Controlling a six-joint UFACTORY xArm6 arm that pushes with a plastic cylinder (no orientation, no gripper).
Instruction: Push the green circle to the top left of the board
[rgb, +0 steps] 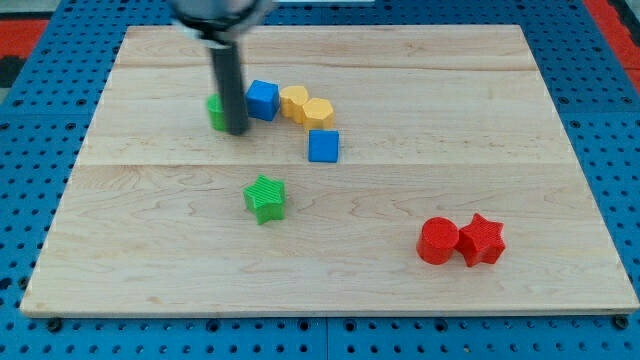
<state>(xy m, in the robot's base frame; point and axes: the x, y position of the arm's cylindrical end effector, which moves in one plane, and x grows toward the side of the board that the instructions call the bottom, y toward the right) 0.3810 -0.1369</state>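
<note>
The green circle (215, 110) lies in the upper left part of the wooden board (500, 120), mostly hidden behind my rod. My tip (237, 131) rests on the board at the circle's right side, touching or nearly touching it. A blue block (262, 99) sits just to the right of the rod.
Two yellow blocks (306, 105) lie right of the blue block, and a blue cube (323, 146) below them. A green star (265, 198) lies near the middle. A red circle (438, 241) and a red star (482, 240) touch at the lower right.
</note>
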